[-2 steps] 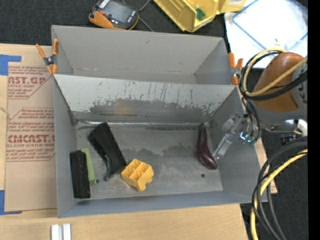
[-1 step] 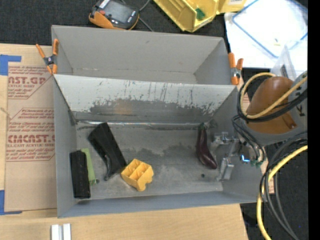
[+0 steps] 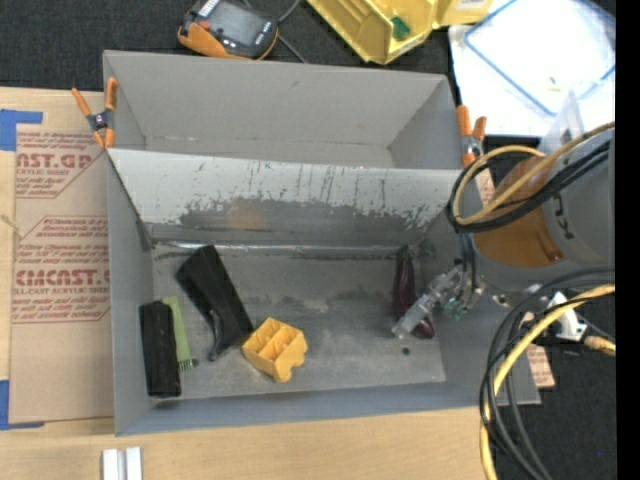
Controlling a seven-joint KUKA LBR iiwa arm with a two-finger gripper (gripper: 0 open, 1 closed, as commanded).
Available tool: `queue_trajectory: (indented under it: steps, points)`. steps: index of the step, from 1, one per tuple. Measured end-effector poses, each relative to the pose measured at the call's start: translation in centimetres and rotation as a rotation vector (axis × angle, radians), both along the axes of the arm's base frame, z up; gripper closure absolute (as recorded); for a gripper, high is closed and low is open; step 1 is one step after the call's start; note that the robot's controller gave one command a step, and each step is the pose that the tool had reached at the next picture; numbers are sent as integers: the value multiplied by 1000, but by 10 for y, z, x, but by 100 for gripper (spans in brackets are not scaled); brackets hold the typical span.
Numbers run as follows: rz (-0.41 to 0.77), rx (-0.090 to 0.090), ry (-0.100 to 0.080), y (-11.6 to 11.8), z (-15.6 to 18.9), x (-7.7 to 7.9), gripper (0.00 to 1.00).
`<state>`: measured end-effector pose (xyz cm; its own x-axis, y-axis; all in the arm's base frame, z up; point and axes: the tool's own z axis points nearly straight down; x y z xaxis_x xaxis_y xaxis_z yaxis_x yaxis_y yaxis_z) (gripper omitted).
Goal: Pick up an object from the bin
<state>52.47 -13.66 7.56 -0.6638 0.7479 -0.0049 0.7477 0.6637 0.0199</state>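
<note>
My gripper [image 3: 416, 317] is low in the bin's right end, close to the right wall and near the floor. A dark maroon, elongated thing [image 3: 403, 280] lies right beside it, on its left, and a bit of the same dark red colour shows just under the gripper's tip. Whether the gripper touches it I cannot tell. A yellow plastic block with slots [image 3: 274, 347] lies on the floor toward the front middle, well left of the gripper.
A black angled piece [image 3: 213, 294] lies left of the yellow block. A black brush with a green strip [image 3: 163, 347] rests along the left wall. The arm with its orange cover and yellow cables hangs over the bin's right rim.
</note>
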Motion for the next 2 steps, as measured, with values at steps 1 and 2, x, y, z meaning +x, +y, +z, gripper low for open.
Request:
queue_trajectory:
  steps: [1, 2]
  points:
    - [476, -9, 22, -13, -6, -8, 100]
    - [476, -9, 23, -14, -6, -8, 100]
